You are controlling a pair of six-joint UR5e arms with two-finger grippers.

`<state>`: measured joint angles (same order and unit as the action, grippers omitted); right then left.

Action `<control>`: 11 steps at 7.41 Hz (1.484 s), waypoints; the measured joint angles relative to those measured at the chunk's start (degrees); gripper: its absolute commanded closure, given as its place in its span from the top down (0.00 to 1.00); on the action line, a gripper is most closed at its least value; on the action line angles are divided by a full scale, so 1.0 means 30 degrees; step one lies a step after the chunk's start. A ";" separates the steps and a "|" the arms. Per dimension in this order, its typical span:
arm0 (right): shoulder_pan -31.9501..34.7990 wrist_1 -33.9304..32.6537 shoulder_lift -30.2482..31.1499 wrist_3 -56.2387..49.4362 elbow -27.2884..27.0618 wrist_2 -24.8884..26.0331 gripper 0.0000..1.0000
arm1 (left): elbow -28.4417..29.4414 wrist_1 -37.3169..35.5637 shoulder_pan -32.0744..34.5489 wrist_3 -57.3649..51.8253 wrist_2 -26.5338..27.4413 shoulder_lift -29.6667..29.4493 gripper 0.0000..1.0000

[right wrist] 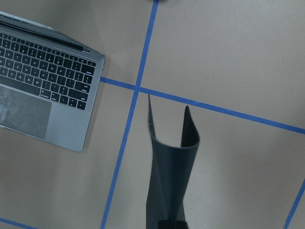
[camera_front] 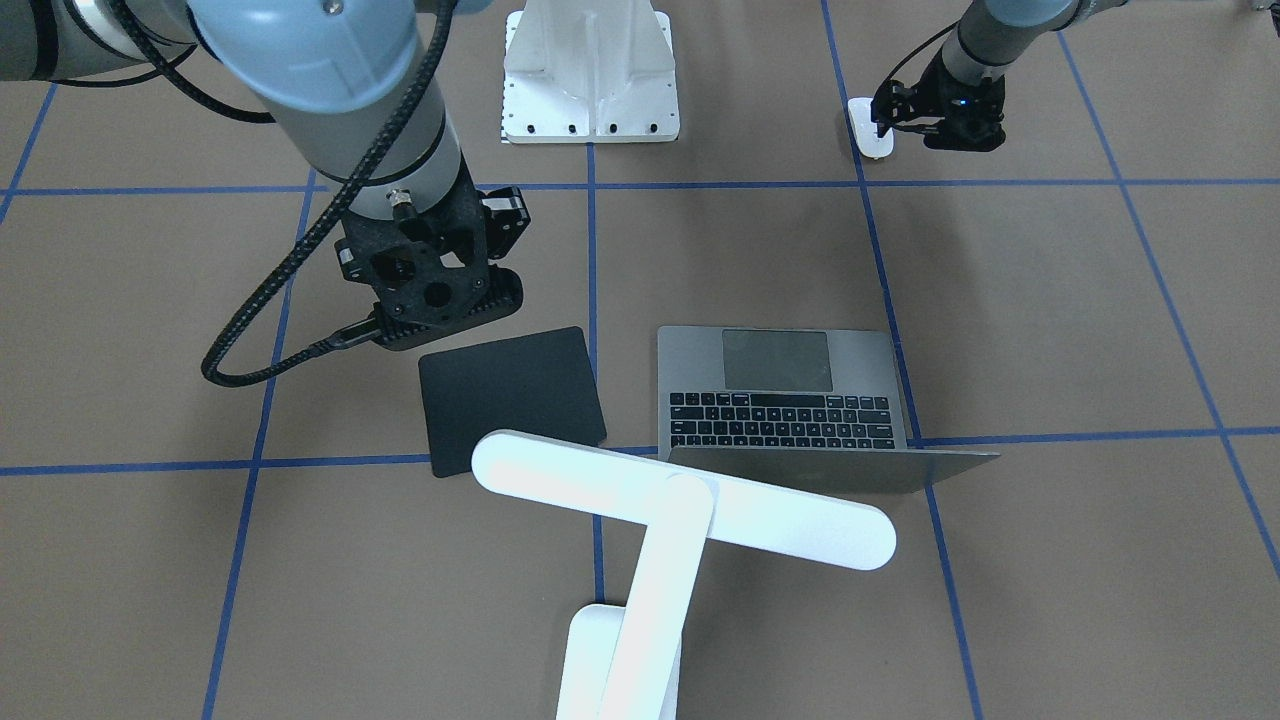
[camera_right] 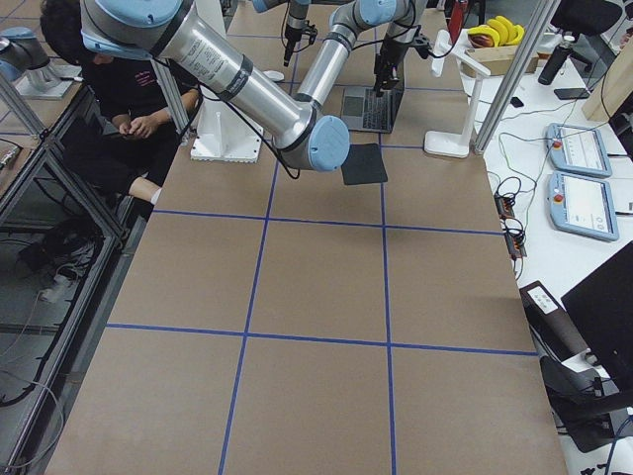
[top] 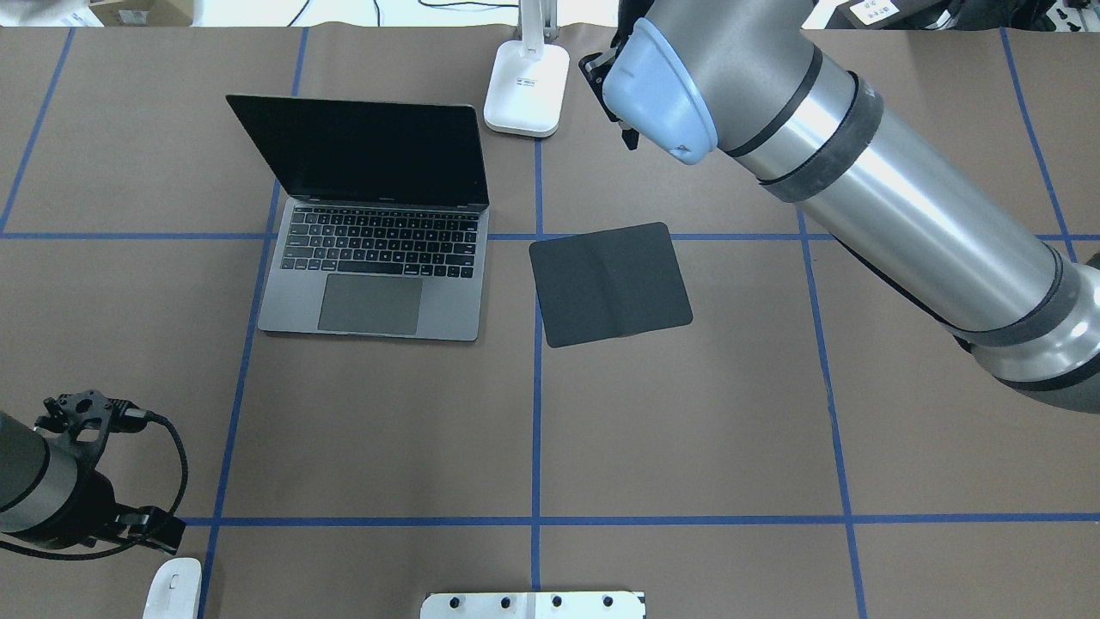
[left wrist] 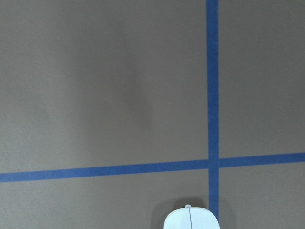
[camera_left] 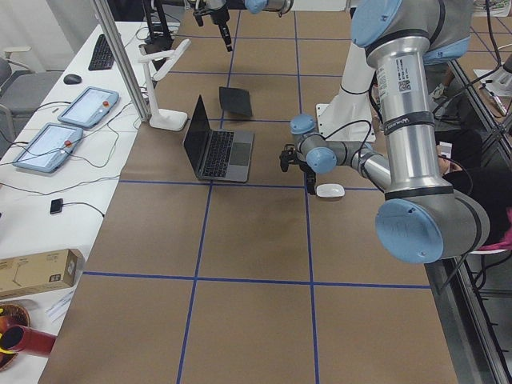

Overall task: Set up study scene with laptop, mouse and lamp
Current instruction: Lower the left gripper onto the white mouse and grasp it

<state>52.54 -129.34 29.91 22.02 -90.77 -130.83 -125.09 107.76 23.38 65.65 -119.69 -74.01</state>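
Observation:
The open grey laptop stands at the far left, also in the right wrist view. The white lamp stands behind it, its base at the far edge. The white mouse lies at the near left corner, also in the left wrist view. My left gripper looks open, low beside the mouse. My right gripper hangs high over a black pad that lies flat. In the right wrist view a dark curled sheet runs to the bottom edge; its fingers are hidden.
A white ribbed pedestal stands at the robot's table edge, between the arms. My right arm's long forearm spans the right half of the table. A side bench with tablets runs past the lamp.

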 measured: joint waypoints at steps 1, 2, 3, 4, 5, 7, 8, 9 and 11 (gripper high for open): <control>0.0004 -0.0007 0.0099 -0.0182 -0.0266 0.0030 1.00 | 0.0039 0.0179 -0.0580 0.0726 -0.0005 -0.0032 0.99; 0.0005 0.0003 0.0139 -0.0260 -0.0403 0.0042 1.00 | 0.0107 0.0300 -0.1039 0.1180 -0.0006 -0.0039 0.98; 0.0006 0.0052 0.0171 -0.0320 -0.0469 0.0046 1.00 | 0.0257 0.0357 -0.1375 0.1363 -0.0006 -0.0049 0.95; 0.0007 0.0137 0.0193 -0.0371 -0.0518 0.0046 1.00 | 0.0547 0.0396 -0.1609 0.1391 -0.0007 -0.0143 0.95; 0.0006 0.0206 0.0225 -0.0404 -0.0603 0.0062 1.00 | 0.0911 0.0428 -0.1713 0.1386 -0.0014 -0.0380 0.95; -0.0046 0.0266 0.0312 -0.0479 -0.0717 0.0515 1.00 | 0.1458 0.0479 -0.1830 0.1404 -0.0040 -0.0825 0.95; -0.0096 0.0277 0.0328 -0.0500 -0.0751 0.0703 1.00 | 0.1653 0.0497 -0.1875 0.1415 -0.0061 -0.1008 0.94; -0.0147 0.0280 0.0335 -0.0508 -0.0801 0.0812 1.00 | 0.1858 0.0520 -0.1890 0.1412 -0.0119 -0.1124 0.94; -0.0208 0.0282 0.0340 -0.0513 -0.0845 0.0973 1.00 | 0.2083 0.0730 -0.1903 0.1412 -0.0649 -0.1164 0.93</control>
<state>51.91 -128.50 30.93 20.48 -93.31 -127.92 -118.84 109.95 17.67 69.89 -121.63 -77.50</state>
